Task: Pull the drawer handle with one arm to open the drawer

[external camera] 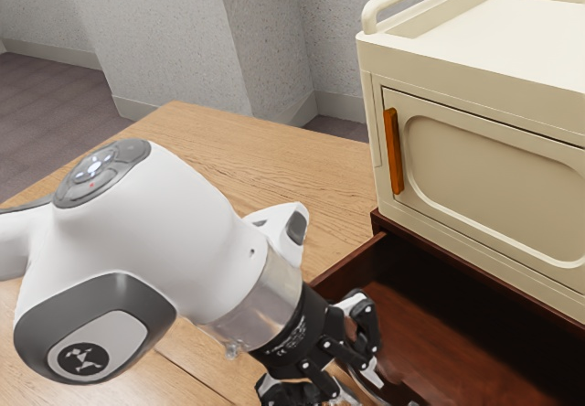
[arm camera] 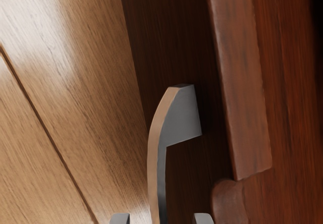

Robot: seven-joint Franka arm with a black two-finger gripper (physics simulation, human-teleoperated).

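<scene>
The gripper [external camera: 359, 387] is low in the exterior view, by the front of the dark red-brown drawer [external camera: 448, 324], which stands pulled out so that its inside shows. In the wrist view the gripper [arm camera: 161, 218] is open, its two fingertips apart at the lower edge. The curved handle [arm camera: 154, 163] runs down between them, with a gap on either side. Its grey end mount joins the dark drawer front [arm camera: 176, 47]. The handle's lower part is out of sight.
A cream cabinet [external camera: 484, 159] with an orange-brown upright handle [external camera: 394, 150] stands above the drawer. The wooden table [external camera: 265, 150] lies beside and below them. In the wrist view, the drawer's thick top edge [arm camera: 241, 82] runs alongside the handle.
</scene>
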